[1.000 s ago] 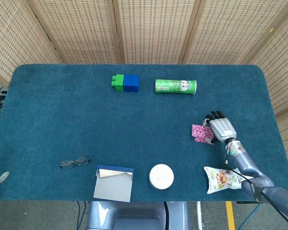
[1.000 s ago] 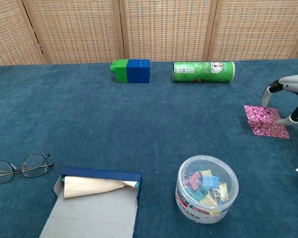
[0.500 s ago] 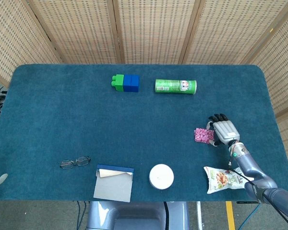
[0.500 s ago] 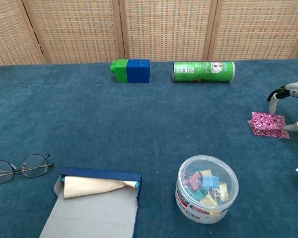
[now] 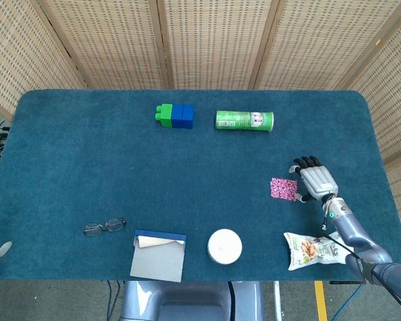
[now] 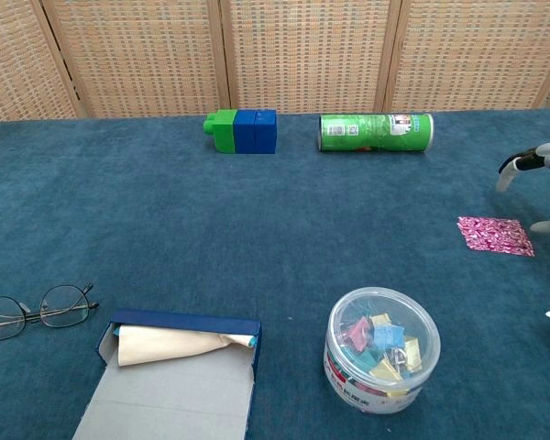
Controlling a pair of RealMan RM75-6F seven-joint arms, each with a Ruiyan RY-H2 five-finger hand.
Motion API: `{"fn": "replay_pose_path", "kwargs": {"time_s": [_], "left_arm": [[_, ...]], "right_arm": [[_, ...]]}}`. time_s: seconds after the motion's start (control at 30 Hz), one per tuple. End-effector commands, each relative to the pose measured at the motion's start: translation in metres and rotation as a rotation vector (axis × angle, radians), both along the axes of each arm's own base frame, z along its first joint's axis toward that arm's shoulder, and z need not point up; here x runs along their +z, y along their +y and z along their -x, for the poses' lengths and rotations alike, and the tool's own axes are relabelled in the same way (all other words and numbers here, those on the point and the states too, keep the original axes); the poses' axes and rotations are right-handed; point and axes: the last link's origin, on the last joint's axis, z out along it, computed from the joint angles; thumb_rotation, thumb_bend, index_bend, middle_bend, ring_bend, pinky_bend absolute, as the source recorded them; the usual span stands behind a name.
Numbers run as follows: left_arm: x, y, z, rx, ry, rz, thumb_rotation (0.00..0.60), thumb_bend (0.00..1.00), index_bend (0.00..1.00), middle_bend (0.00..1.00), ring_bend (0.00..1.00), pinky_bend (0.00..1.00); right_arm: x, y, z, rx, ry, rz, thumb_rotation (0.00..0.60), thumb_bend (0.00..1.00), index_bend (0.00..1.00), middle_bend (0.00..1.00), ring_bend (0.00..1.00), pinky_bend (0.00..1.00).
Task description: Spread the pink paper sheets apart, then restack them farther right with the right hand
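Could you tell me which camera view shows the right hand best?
The head view: the whole right hand shows from above, fingers spread, just right of the pink paper sheets. The chest view catches only a few fingertips at its right edge, lifted off the sheets; the rest is cut off.

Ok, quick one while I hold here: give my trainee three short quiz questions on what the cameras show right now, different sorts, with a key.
1. True or false: the right hand is holding the pink paper.
2. Multiple choice: what lies nearest the green can? A) glasses B) blue and green blocks C) snack bag
3. Fill in: the clear tub in the chest view holds coloured ____ clips.

Key: 1 false, the hand sits just right of the paper, fingers spread, paper flat on the table. 2 B. 3 binder.
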Motion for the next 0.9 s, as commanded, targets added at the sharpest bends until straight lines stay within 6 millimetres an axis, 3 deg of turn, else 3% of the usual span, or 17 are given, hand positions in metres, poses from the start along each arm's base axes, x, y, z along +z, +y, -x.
{"fn": "replay_pose_path", "kwargs": {"time_s": [0.03, 0.2, 0.43, 0.67, 0.9], "left_arm": [[0.000, 0.000, 0.000, 0.001, 0.002, -0.001, 0.559, 0.11, 0.02, 0.00, 0.00, 0.00], [-0.001, 0.002, 0.000, -0.003, 0.002, -0.001, 0.560, 0.11, 0.02, 0.00, 0.00, 0.00], [-0.005, 0.003, 0.000, -0.005, 0.006, 0.011, 0.558, 0.12, 0.02, 0.00, 0.00, 0.00], [-0.009, 0.005, -0.004, -0.032, 0.005, 0.010, 0.560, 0.12, 0.02, 0.00, 0.00, 0.00], [-0.016, 0.005, -0.007, -0.051, -0.007, 0.021, 0.558, 0.12, 0.02, 0.00, 0.00, 0.00]], "right_arm": [[0.007, 0.002, -0.001, 0.005, -0.009, 0.016, 0.600, 0.31, 0.24, 0.10, 0.00, 0.00], [0.023, 0.008, -0.004, 0.028, -0.026, 0.076, 0.600, 0.31, 0.23, 0.07, 0.00, 0.00], [0.053, 0.031, -0.003, 0.020, -0.068, 0.201, 0.600, 0.31, 0.21, 0.07, 0.00, 0.00], [0.080, 0.066, 0.004, -0.007, -0.071, 0.320, 0.600, 0.31, 0.21, 0.07, 0.00, 0.00], [0.094, 0.106, 0.010, -0.019, -0.069, 0.398, 0.600, 0.31, 0.21, 0.07, 0.00, 0.00]]}}
